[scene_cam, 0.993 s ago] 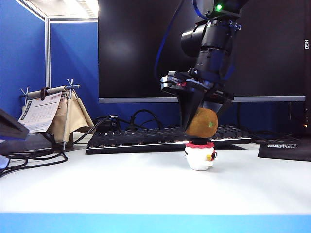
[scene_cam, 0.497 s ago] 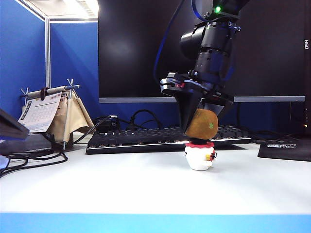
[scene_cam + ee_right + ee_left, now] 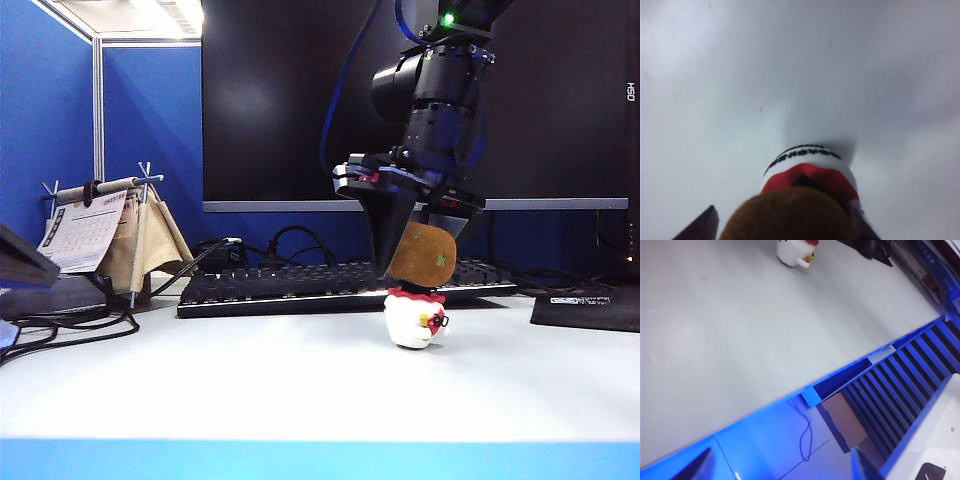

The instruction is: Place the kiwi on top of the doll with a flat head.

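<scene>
The right gripper [image 3: 412,262] is seen right of centre in the exterior view, pointing down, its dark jaws set around the kiwi [image 3: 422,254]; whether they press it or stand just clear of it cannot be told. The kiwi is rested on the red-rimmed flat top of the doll with a flat head [image 3: 415,316], which is tilted slightly and stands on the white table [image 3: 250,380] just in front of the black keyboard [image 3: 290,285]. In the right wrist view the kiwi [image 3: 790,215] fills the lower middle, the doll [image 3: 810,170] is seen right beyond it, and one dark fingertip [image 3: 702,225] shows at the lower left. Behind the arm a large dark monitor [image 3: 290,100] is seen, and a desk calendar [image 3: 85,230] at the far left. The left gripper [image 3: 780,467] is held well apart from the doll, only two dark finger tips showing at the bottom edge of the left wrist view, set wide with nothing between them; the doll [image 3: 792,251] appears at that frame's top edge.
</scene>
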You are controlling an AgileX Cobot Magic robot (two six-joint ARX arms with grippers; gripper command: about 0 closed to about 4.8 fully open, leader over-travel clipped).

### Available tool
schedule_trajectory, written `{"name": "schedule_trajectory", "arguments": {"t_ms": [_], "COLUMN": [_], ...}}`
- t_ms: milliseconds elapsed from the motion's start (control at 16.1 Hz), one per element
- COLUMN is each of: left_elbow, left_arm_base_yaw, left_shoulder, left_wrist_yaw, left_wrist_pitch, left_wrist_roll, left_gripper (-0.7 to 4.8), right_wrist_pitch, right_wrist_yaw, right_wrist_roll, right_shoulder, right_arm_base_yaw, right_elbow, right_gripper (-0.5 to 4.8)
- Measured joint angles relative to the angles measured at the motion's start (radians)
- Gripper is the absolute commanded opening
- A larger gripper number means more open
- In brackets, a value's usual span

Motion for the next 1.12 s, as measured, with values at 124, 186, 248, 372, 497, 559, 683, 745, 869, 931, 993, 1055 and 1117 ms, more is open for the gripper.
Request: {"name": "schedule_trajectory", "arguments": {"t_ms": [124,186,248,372,497,559,683,745,869,931,993,1055,1117], "left_elbow": [0.000,0.000,0.000,0.000,0.000,0.000,0.000,0.000,0.000,0.000,0.000,0.000,0.000], "left_arm_base_yaw": [0.000,0.000,0.000,0.000,0.000,0.000,0.000,0.000,0.000,0.000,0.000,0.000,0.000], "left_shoulder": [0.000,0.000,0.000,0.000,0.000,0.000,0.000,0.000,0.000,0.000,0.000,0.000,0.000], "left_wrist_yaw": [0.000,0.000,0.000,0.000,0.000,0.000,-0.001,-0.001,-0.001,-0.001,-0.001,-0.001,-0.001], "left_wrist_pitch": [0.000,0.000,0.000,0.000,0.000,0.000,0.000,0.000,0.000,0.000,0.000,0.000,0.000], "left_wrist_roll": [0.000,0.000,0.000,0.000,0.000,0.000,0.000,0.000,0.000,0.000,0.000,0.000,0.000], "left_gripper": [3.54,3.54,3.54,3.54,3.54,3.54,3.54,3.54,3.54,3.54,3.54,3.54,3.54], "right_wrist_pitch": [-0.005,-0.005,-0.005,-0.023,-0.026,-0.031,-0.037,-0.043,-0.044,-0.043,-0.043,-0.043,-0.043], "right_wrist_yaw": [0.001,0.003,0.005,0.023,0.027,0.027,0.027,0.027,0.027,0.027,0.027,0.027,0.026], "right_wrist_roll": [0.000,0.000,0.000,0.000,0.000,0.000,0.000,0.000,0.000,0.000,0.000,0.000,0.000], "right_shoulder": [0.000,0.000,0.000,0.002,0.002,0.001,0.001,0.002,0.002,0.002,0.002,0.002,0.002], "right_arm_base_yaw": [0.000,0.000,0.000,0.000,0.000,0.000,0.000,0.000,0.000,0.000,0.000,0.000,0.000], "right_elbow": [0.001,0.001,0.001,0.024,0.069,0.095,0.101,0.100,0.100,0.100,0.100,0.100,0.100], "right_gripper": [3.29,3.29,3.29,3.29,3.29,3.28,3.28,3.28,3.28,3.28,3.30,3.51,4.05]}}
